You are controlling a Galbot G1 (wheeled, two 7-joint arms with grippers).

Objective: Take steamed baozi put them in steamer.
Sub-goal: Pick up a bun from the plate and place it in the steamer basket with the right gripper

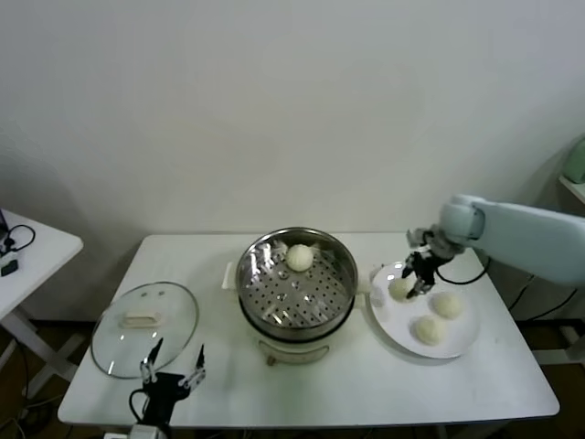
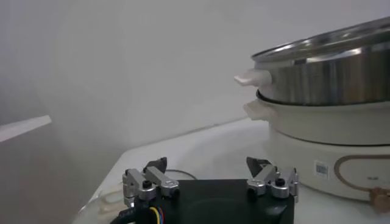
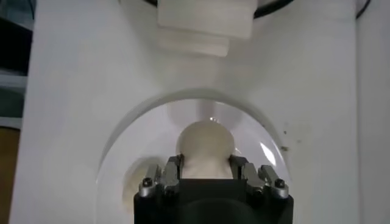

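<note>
Status: one of four baozi is in place; two remain on the plate, one is held above it.

Steamer: stands mid-table, uncovered. Its glass lid lies flat on the table to the robot's left, apart from the pot. One baozi sits on the perforated tray toward the far rim. The remainder of the tray is bare.

Plate: on the table just right of the steamer, not touching it as far as the head view shows. It carries two baozi: one toward the far right side, one toward the front.

Right claw: raised over the plate, narrowed onto the baozi nearest the steamer. The right wrist view shows that bun seated between the two fingers; it is already lifted off the plate. I judge this the lift stage of the second transfer.

Left claw: parked low at the front table edge, near the lid, fingers spread wide and holding nothing. The left wrist view confirms the gap between its fingers.

Outstanding: carry the gripped baozi to the steamer, then the two others. Whether the lid is to be replaced the task does not say.
</note>
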